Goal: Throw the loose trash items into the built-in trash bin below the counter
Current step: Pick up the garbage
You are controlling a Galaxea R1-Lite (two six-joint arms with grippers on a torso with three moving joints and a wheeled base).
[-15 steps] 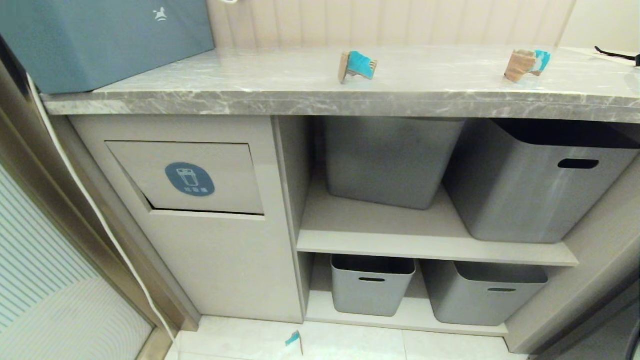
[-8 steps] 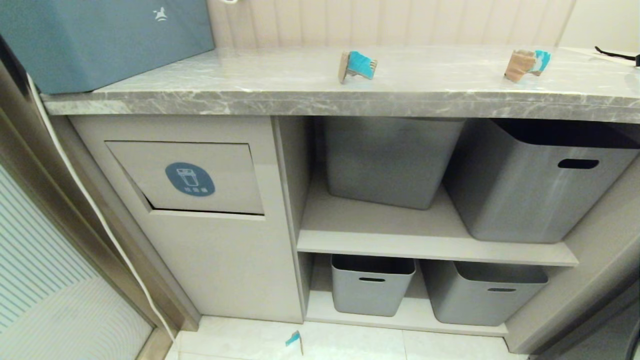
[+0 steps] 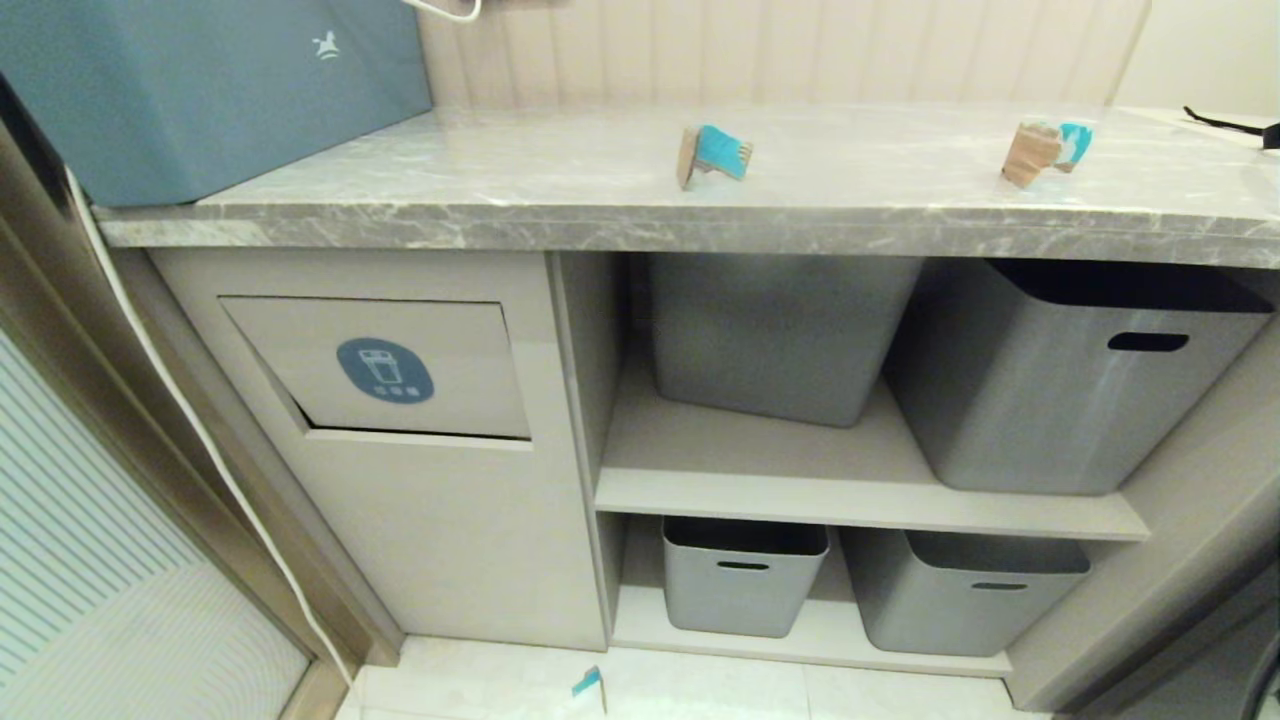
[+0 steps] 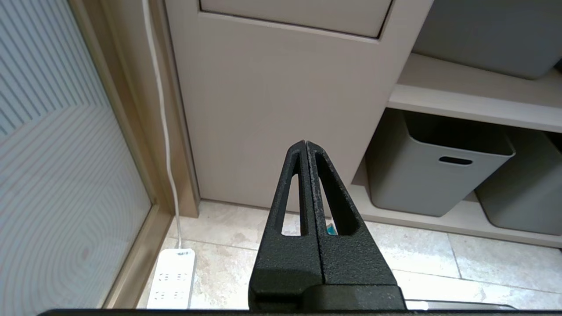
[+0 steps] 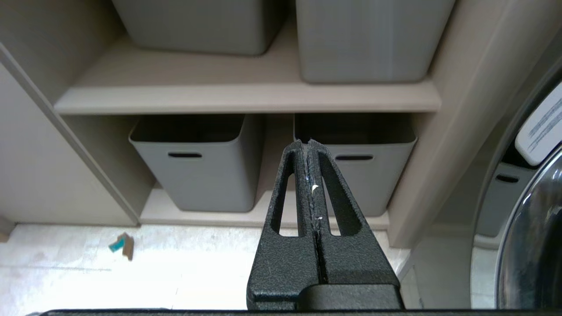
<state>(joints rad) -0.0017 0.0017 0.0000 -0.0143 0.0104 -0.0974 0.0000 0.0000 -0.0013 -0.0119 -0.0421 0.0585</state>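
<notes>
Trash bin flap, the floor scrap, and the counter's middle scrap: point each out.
trash bin flap [image 3: 385, 368], head view, on its round blue sticker.
floor scrap [image 5: 121, 244], right wrist view, on its turquoise and tan middle.
middle scrap [image 3: 712, 153], head view, on its turquoise paper.

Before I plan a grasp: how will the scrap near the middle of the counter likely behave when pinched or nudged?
The middle scrap looks like bent cardboard with turquoise paper, so it is probably very light and would skid on the smooth counter if nudged. It stands on its edges, so it may tip. The creased card would likely flex under a pinch.
</notes>
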